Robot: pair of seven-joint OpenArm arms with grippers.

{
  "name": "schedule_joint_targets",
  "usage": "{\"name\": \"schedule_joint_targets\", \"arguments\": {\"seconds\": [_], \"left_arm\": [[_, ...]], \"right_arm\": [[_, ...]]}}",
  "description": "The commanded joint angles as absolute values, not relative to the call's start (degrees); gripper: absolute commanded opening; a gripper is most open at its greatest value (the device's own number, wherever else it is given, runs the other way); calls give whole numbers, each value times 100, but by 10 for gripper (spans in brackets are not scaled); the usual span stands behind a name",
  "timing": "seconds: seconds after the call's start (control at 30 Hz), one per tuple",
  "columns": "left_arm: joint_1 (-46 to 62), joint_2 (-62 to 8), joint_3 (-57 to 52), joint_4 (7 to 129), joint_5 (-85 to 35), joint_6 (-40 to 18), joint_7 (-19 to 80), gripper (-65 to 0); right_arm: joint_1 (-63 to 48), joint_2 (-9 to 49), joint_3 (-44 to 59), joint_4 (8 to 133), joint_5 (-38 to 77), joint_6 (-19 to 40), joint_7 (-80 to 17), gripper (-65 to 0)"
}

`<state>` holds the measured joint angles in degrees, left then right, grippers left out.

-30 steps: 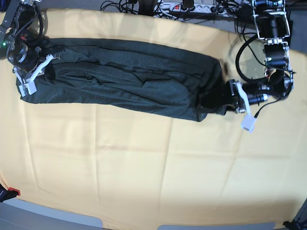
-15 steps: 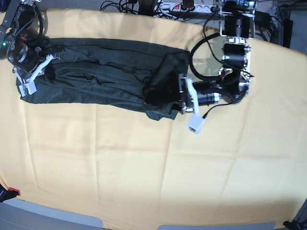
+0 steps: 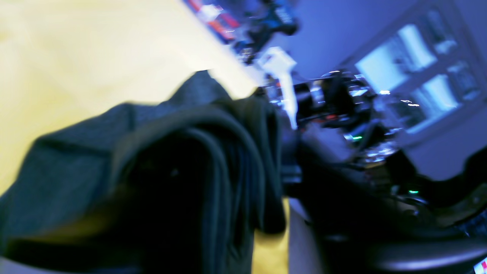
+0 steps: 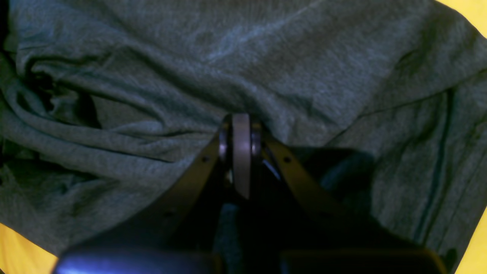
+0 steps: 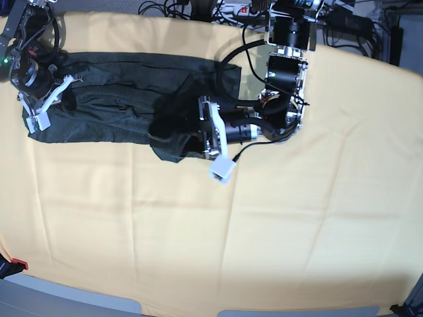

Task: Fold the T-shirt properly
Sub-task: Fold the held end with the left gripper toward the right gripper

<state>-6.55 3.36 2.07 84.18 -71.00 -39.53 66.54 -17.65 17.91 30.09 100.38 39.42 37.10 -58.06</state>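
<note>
Two arms work on one T-shirt [image 5: 125,109], a dark teal-grey knit garment lying in a long band across the far left part of the yellow cloth [image 5: 264,224] that covers the table. In the base view the left gripper [image 5: 198,132] sits near the middle of the table, at the shirt's free end, with a thick bunch of fabric gathered at it and lifted into a dark hump that doubles over the rest of the shirt. The left wrist view is blurred, but it shows several stacked layers of the T-shirt [image 3: 159,171] hanging close in front of the camera; its jaws seem to be pinching that bundle, though the fingertips themselves are hidden in the cloth. The right gripper [image 5: 41,109] rests at the opposite end of the shirt, near the table's left edge. In the right wrist view its jaws are pressed together, nipping a crease of the T-shirt [image 4: 266,64], and the wrinkled fabric fills nearly the whole frame around the right gripper [image 4: 241,125]. A power strip [image 5: 241,9] and cables lie beyond the table's far edge.
</note>
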Motion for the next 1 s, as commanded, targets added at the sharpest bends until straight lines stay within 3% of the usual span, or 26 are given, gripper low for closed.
{"name": "schedule_joint_targets", "arguments": {"seconds": [0.0, 0.07, 0.27, 0.33, 0.37, 0.4, 0.43, 0.47, 0.63, 0.8, 0.97], "left_arm": [[-766, 381, 279, 8501, -6952, -4000, 6532, -277], [-762, 381, 423, 8501, -6425, -4000, 6307, -197], [-766, 384, 585, 8501, -6250, -4000, 6066, -197], [-770, 384, 582, 8503, -6195, -4000, 5979, -232], [-786, 381, 582, 8510, -6215, -4000, 5977, -300], [-803, 381, 582, 8517, -6243, -4000, 5988, -427], [-836, 381, 582, 8519, -6241, -4000, 5996, -595], [-867, 381, 580, 8521, -6252, -4000, 5996, -650], [-991, 379, 38, 8521, -6080, -4000, 5979, -650], [-1052, 366, -845, 8525, -5183, -3874, 5977, -650], [-1033, 165, -930, 8525, -4775, -3616, 6049, -650]], "right_arm": [[-1750, 1876, 3037, 10110, 3896, 3706, -5828, -650], [-1750, 1874, 3037, 10110, 3894, 3704, -5839, -650], [-1747, 1874, 3037, 10110, 3913, 3704, -5850, -650], [-1750, 1874, 3037, 10110, 3913, 3701, -5850, -650], [-1747, 1876, 3037, 10110, 3913, 3701, -5848, -650], [-1747, 1876, 3037, 10110, 3913, 3701, -5848, -650], [-1747, 1876, 3037, 10110, 3911, 3704, -5848, -650], [-1747, 1876, 3037, 10110, 3913, 3704, -5848, -650], [-1750, 1874, 3037, 10110, 3911, 3704, -5854, -650], [-1747, 1874, 3037, 10110, 3911, 3701, -5870, -650], [-1747, 1874, 3037, 10110, 3913, 3704, -5857, -650]]}}
